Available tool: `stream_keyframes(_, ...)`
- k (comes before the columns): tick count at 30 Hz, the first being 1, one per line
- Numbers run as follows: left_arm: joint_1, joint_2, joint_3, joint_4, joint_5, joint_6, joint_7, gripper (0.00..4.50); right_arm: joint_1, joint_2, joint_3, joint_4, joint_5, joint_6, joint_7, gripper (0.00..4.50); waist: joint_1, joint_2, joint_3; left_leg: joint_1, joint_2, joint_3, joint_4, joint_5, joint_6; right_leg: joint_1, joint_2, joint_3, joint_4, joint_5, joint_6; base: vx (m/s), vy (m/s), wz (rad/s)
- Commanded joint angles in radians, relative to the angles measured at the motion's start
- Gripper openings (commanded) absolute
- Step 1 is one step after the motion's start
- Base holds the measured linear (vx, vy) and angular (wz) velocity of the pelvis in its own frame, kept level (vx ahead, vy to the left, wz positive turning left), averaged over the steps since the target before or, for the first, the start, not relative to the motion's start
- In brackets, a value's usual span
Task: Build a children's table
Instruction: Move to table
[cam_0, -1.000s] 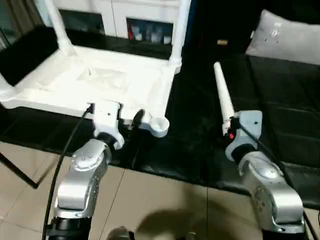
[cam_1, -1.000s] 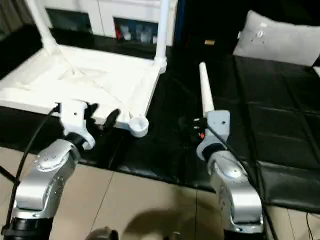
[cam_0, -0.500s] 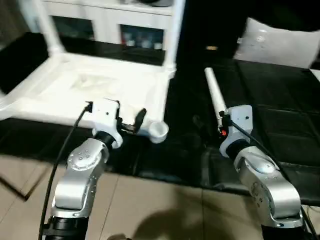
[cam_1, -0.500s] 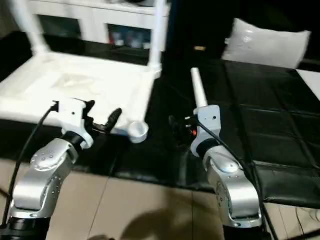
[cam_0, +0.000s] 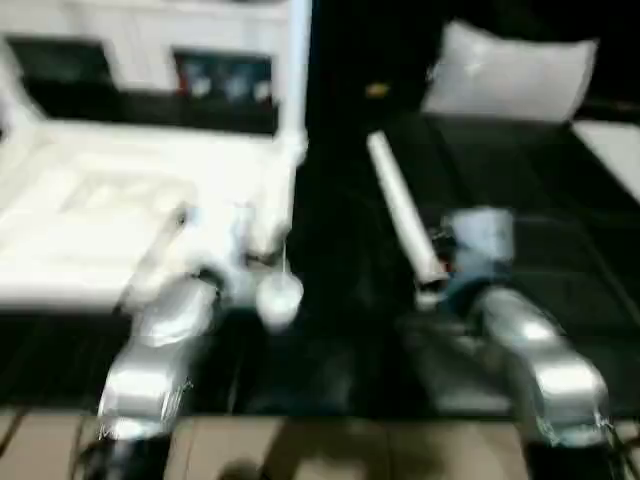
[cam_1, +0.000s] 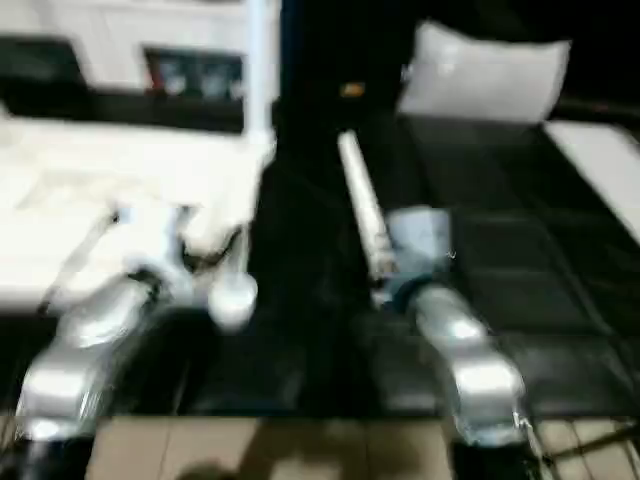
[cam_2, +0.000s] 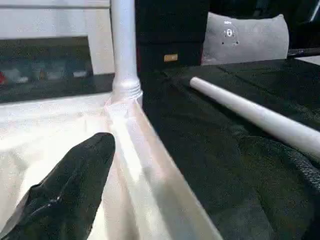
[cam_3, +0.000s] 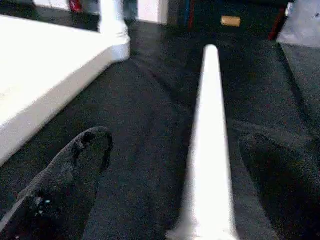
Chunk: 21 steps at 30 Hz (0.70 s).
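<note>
A black quilted mat (cam_0: 520, 190) covers the surface across the middle of the head views, with tan floor (cam_0: 330, 450) along the bottom edge. The upturned table top (cam_0: 120, 215) fills the left, one leg (cam_2: 123, 45) standing in its far corner socket before a white cabinet (cam_0: 150, 50) at upper left. A grey cushion (cam_0: 515, 75) sits upper right. The loose leg (cam_0: 400, 215) lies centre, between the right gripper's (cam_3: 165, 165) spread fingers. The left gripper (cam_0: 255, 250) is open over the top's near edge.

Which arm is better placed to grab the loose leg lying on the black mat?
Right. The loose leg lies between the open right gripper's fingers; the left gripper is over the tabletop.
</note>
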Motion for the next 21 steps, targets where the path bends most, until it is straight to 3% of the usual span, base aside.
stream_keyframes(1, -0.009, -0.013, -0.026, -0.007, 0.002, 0.005, -0.009, 4.46, -0.018, -0.023, -0.023, 0.027, -0.018, 0.027, -0.010, 4.50, -0.009, -0.022, -0.042, 0.031, 0.062, -0.010, -0.101, -0.101, 0.284, 0.030, -0.038, 0.044, -0.106, 0.044, -0.010, 0.028, -0.084, 0.02)
stream_keyframes(2, -0.010, -0.010, -0.028, -0.007, 0.001, 0.005, -0.007, 4.46, -0.029, -0.024, -0.026, 0.036, -0.019, 0.035, -0.012, 4.50, 0.034, -0.038, -0.042, -0.030, -0.002, 0.013, -0.007, -0.109, 0.192, 0.127, -0.140, 0.132, -0.191, -0.296, -0.065, 0.027, -0.088, 0.01)
stream_keyframes(3, -0.010, -0.010, -0.029, -0.007, 0.001, 0.005, -0.007, 4.46, -0.033, -0.025, -0.027, 0.039, -0.019, 0.039, -0.013, 4.50, 0.047, -0.034, -0.048, -0.040, 0.013, -0.003, 0.016, -0.051, 0.151, 0.148, -0.170, 0.151, -0.202, -0.395, -0.113, 0.027, -0.088, 0.01)
stream_keyframes(4, -0.010, -0.005, -0.031, -0.008, 0.000, 0.005, -0.004, 4.46, -0.054, -0.037, -0.021, 0.056, -0.036, 0.054, -0.017, 4.50, 0.052, -0.033, -0.052, -0.074, 0.017, -0.015, 0.020, 0.032, 0.100, 0.179, -0.153, 0.138, -0.186, -0.391, -0.172, 0.054, -0.056, -0.04)
stream_keyframes(5, -0.008, -0.004, -0.029, -0.009, -0.002, 0.007, -0.004, 4.46, -0.063, -0.039, -0.022, 0.059, -0.036, 0.059, -0.015, 4.50, 0.043, -0.023, -0.036, -0.080, 0.028, -0.017, -0.008, 0.091, 0.070, 0.171, -0.126, 0.106, -0.185, -0.332, -0.225, 0.062, -0.023, -0.06)
stream_keyframes(6, -0.008, -0.004, -0.028, -0.009, -0.003, 0.007, -0.005, 4.46, -0.071, -0.041, -0.023, 0.063, -0.034, 0.067, -0.015, 4.50, 0.036, 0.016, -0.035, -0.042, 0.058, -0.013, -0.077, 0.110, 0.061, 0.142, -0.085, 0.055, -0.180, -0.300, -0.246, 0.062, -0.023, -0.06)
stream_keyframes(7, -0.008, -0.004, -0.026, -0.010, -0.013, -0.002, -0.018, 4.46, -0.093, -0.048, -0.020, 0.078, -0.037, 0.079, -0.014, 4.50, 0.020, 0.029, -0.027, -0.041, 0.070, -0.019, -0.108, 0.099, 0.064, 0.126, -0.044, 0.026, -0.158, -0.260, -0.229, 0.077, 0.023, -0.02)
stream_keyframes(8, -0.010, 0.002, -0.027, -0.012, -0.025, -0.003, -0.038, 4.46, -0.118, -0.055, -0.017, 0.097, -0.040, 0.091, -0.016, 4.50, -0.009, 0.043, -0.050, 0.046, 0.102, -0.050, -0.111, 0.152, 0.103, 0.068, -0.001, -0.002, -0.101, -0.060, -0.211, 0.095, 0.046, -0.03)
stream_keyframes(9, -0.014, 0.012, -0.033, -0.012, -0.028, 0.002, -0.055, 4.46, -0.139, -0.059, -0.016, 0.114, -0.041, 0.107, -0.019, 4.50, -0.022, 0.042, -0.061, 0.064, 0.108, -0.073, -0.093, 0.326, 0.178, 0.050, -0.009, -0.006, -0.077, 0.115, -0.204, 0.095, 0.046, -0.03)
stream_keyframes(10, -0.015, 0.016, -0.035, -0.013, -0.029, 0.004, -0.060, 4.46, -0.145, -0.059, -0.016, 0.119, -0.041, 0.112, -0.020, 4.50, -0.023, 0.036, -0.060, 0.061, 0.102, -0.067, -0.078, 0.399, 0.206, 0.042, -0.018, 0.003, -0.082, 0.178, -0.204, 0.077, 0.044, 0.00)
stream_keyframes(11, -0.017, 0.036, -0.047, -0.012, -0.024, 0.001, -0.088, 4.46, -0.172, -0.067, -0.010, 0.147, -0.046, 0.133, -0.020, 4.50, -0.004, 0.017, -0.069, 0.012, 0.068, -0.036, -0.059, 0.546, 0.212, 0.080, -0.049, 0.038, -0.072, 0.390, -0.231, 0.000, 0.000, 0.00)
stream_keyframes(13, -0.023, 0.069, -0.067, -0.014, -0.027, -0.006, -0.137, 4.46, -0.217, -0.073, -0.008, 0.193, -0.042, 0.169, -0.008, 4.50, 0.000, 0.015, -0.077, 0.000, 0.060, -0.034, -0.054, 0.644, 0.179, 0.085, -0.046, 0.045, -0.058, 0.528, -0.239, 0.000, 0.000, 0.00)
stream_keyframes(14, -0.038, 0.095, -0.080, -0.011, -0.042, 0.000, -0.183, 4.46, -0.269, -0.071, -0.014, 0.247, -0.029, 0.195, 0.013, 4.50, 0.002, 0.015, -0.077, 0.000, 0.061, -0.031, -0.054, 0.639, 0.139, 0.081, -0.041, 0.042, -0.058, 0.553, -0.239, 0.000, 0.000, 0.00)
stream_keyframes(15, -0.042, 0.100, -0.083, -0.011, -0.045, 0.002, -0.192, 4.46, -0.279, -0.071, -0.015, 0.257, -0.027, 0.200, 0.017, 4.50, 0.001, 0.014, -0.069, -0.008, 0.062, -0.028, -0.064, 0.537, 0.111, 0.081, -0.046, 0.039, -0.065, 0.484, -0.258, 0.000, 0.000, 0.00)
stream_keyframes(16, -0.075, 0.138, -0.104, 0.009, -0.049, 0.008, -0.253, 4.46, -0.358, -0.071, -0.008, 0.356, -0.041, 0.225, 0.015, 4.50, 0.004, 0.016, -0.064, -0.010, 0.066, -0.025, -0.070, 0.468, 0.100, 0.082, -0.051, 0.039, -0.071, 0.431, -0.268, 0.000, 0.000, 0.00)
stream_keyframes(18, -0.098, 0.162, -0.116, 0.026, -0.051, 0.011, -0.295, 4.46, -0.413, -0.074, 0.006, 0.428, -0.060, 0.239, 0.012, 4.50, 0.002, 0.017, -0.047, -0.010, 0.080, -0.017, -0.090, 0.195, 0.053, 0.083, -0.065, 0.043, -0.093, 0.208, -0.306, -0.072, -0.038, 0.01)
stream_keyframes(19, -0.124, 0.191, -0.132, 0.043, -0.056, 0.015, -0.351, 4.46, -0.477, -0.073, 0.011, 0.523, -0.071, 0.250, 0.005, 4.50, 0.000, 0.012, -0.046, -0.008, 0.084, -0.015, -0.098, 0.111, 0.029, 0.087, -0.069, 0.045, -0.099, 0.134, -0.314, -0.081, -0.046, 0.00)
stream_keyframes(20, -0.130, 0.198, -0.136, 0.046, -0.059, 0.018, -0.366, 4.46, -0.493, -0.073, 0.012, 0.548, -0.072, 0.252, 0.004, 4.50, -0.001, 0.014, -0.042, -0.004, 0.082, -0.015, -0.102, 0.067, 0.012, 0.083, -0.068, 0.045, -0.102, 0.081, -0.317, -0.081, -0.051, 0.00)
stream_keyframes(21, -0.141, 0.209, -0.143, 0.051, -0.064, 0.025, -0.390, 4.46, -0.519, -0.072, 0.015, 0.587, -0.075, 0.254, 0.005, 4.50, 0.000, 0.010, -0.034, -0.004, 0.084, -0.008, -0.109, -0.021, -0.014, 0.084, -0.073, 0.049, -0.115, -0.021, -0.301, -0.081, -0.051, 0.00)
